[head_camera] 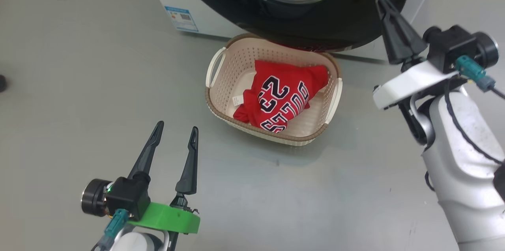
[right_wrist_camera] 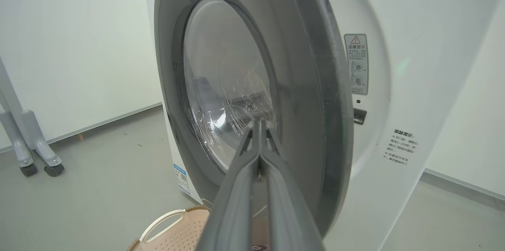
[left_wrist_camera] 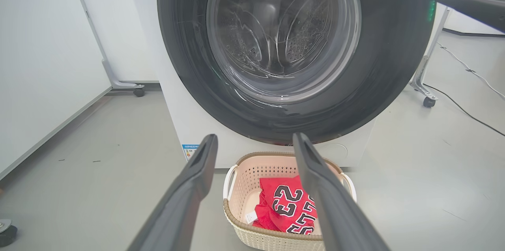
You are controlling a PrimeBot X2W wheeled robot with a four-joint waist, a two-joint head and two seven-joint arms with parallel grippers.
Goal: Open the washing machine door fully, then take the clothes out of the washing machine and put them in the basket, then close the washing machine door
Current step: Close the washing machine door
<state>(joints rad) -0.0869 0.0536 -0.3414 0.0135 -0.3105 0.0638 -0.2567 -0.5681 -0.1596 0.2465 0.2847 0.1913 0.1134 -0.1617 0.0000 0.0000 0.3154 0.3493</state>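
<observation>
Smooth grey floor [head_camera: 59, 85], white walls [left_wrist_camera: 39, 45] around. My left gripper [head_camera: 176, 126] hangs wide open and empty. Just ahead of its tips sits the basket [head_camera: 221, 109], long axis across my fingers, a handle at each end. The clothes [head_camera: 284, 97] are bunched inside it, lettering up. Beyond stands the washing machine [left_wrist_camera: 189, 124], with the washing machine door [left_wrist_camera: 394, 65] ajar, overhanging the basket's far rim. My right gripper [right_wrist_camera: 258, 122] is closed tight, holding nothing, tips close at the door's outer face. A wheeled stand foot [left_wrist_camera: 428, 101] and a cable [left_wrist_camera: 465, 113] lie off to one side.
</observation>
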